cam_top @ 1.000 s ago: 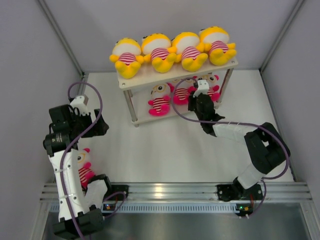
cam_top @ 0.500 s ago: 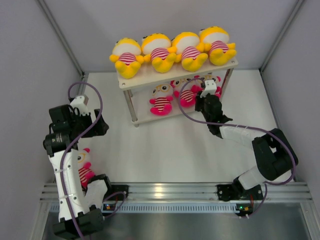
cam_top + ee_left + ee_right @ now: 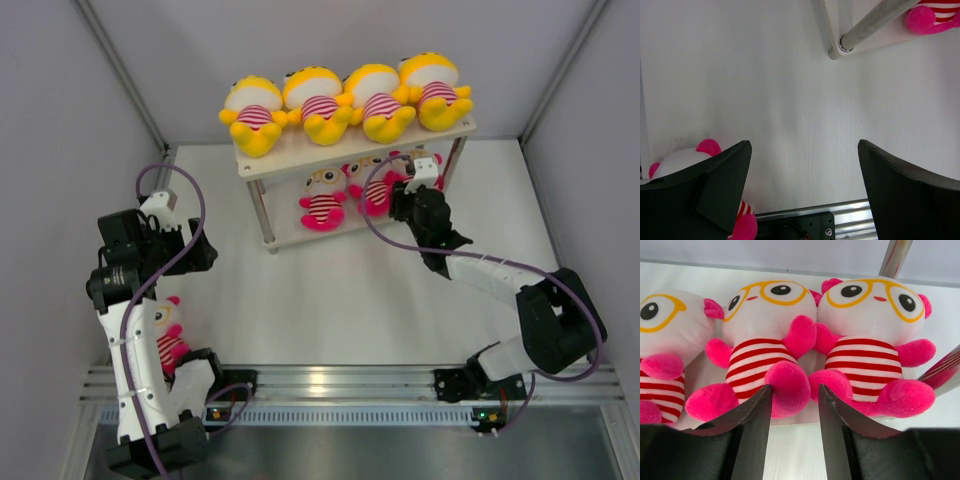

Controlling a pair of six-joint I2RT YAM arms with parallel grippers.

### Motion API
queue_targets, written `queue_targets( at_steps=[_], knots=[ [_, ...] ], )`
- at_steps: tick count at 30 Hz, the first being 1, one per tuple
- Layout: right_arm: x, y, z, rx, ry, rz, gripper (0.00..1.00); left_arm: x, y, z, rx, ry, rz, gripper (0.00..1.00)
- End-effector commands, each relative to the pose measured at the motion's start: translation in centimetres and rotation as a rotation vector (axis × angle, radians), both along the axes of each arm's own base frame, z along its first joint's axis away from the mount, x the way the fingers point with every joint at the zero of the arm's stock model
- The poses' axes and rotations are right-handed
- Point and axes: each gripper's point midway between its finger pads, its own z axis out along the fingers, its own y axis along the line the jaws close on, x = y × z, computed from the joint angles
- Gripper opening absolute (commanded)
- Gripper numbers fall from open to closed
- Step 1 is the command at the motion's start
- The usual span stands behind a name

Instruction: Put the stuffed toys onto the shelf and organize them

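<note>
Four yellow stuffed toys (image 3: 345, 100) lie in a row on the top board of the shelf (image 3: 300, 157). Three pink stuffed toys sit on the lower board: left (image 3: 320, 203), middle (image 3: 368, 192) (image 3: 765, 345) and right (image 3: 872, 347). The right one is mostly hidden in the top view. My right gripper (image 3: 402, 195) (image 3: 794, 389) is open at the lower board's front edge, with the middle toy's foot (image 3: 790, 387) at its fingertips. A fourth pink toy (image 3: 166, 332) (image 3: 682, 159) lies by the left arm's base. My left gripper (image 3: 200, 250) (image 3: 802, 145) is open and empty above the table.
A shelf leg (image 3: 870, 22) and a pink foot (image 3: 922, 20) show at the top of the left wrist view. Grey walls enclose the table on three sides. An aluminium rail (image 3: 350, 382) runs along the near edge.
My right gripper has moved right and slightly up. The middle and right pink toys have shifted slightly right. The left arm has not moved.
</note>
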Motion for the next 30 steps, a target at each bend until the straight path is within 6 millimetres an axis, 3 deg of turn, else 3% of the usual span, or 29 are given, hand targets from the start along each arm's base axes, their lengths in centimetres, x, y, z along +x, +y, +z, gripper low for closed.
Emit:
queue_targets(
  at_steps=[1, 6, 10, 12, 17, 19, 23, 27, 29, 30],
  knots=[
    [-0.1, -0.9, 2.6, 0.006, -0.049, -0.018, 0.43, 0.5, 0.0, 1.0, 0.021, -0.06, -0.017, 0.93],
    [-1.6, 0.0, 4.9, 0.006, -0.118, 0.02, 0.52, 0.4, 0.2, 1.0, 0.029, -0.06, -0.013, 0.93],
    [-3.8, 2.2, 6.9, -0.004, -0.185, 0.071, 0.63, 0.4, 0.4, 0.9, 0.038, -0.058, -0.005, 0.94],
    [-5.2, 5.0, 7.2, 0.011, -0.2, 0.142, 0.65, 0.3, 0.8, 0.8, 0.057, -0.054, 0.015, 0.94],
    [-7.6, 13.1, 5.4, 0.065, -0.159, 0.356, 0.69, 0.2, 1.9, 0.5, 0.097, -0.042, 0.062, 0.94],
    [-7.3, 14.8, 4.4, 0.088, -0.131, 0.37, 0.69, 0.0, 2.0, 0.6, 0.108, -0.048, 0.069, 0.95],
    [-6.1, 16.1, 3.2, 0.105, -0.106, 0.35, 0.69, -0.2, 2.2, 0.8, 0.124, -0.057, 0.07, 0.95],
    [-4.6, 15.7, 1.5, 0.068, -0.084, 0.27, 0.67, -0.2, 2.2, 0.8, 0.128, -0.058, 0.068, 0.95],
    [-4.2, 15.6, 1.2, 0.053, -0.083, 0.248, 0.65, -0.1, 2.1, 0.8, 0.127, -0.059, 0.062, 0.95],
    [-4.0, 15.6, 0.7, 0.044, -0.075, 0.248, 0.57, -0.1, 2.1, 0.7, 0.125, -0.057, 0.061, 0.95]
  ],
)
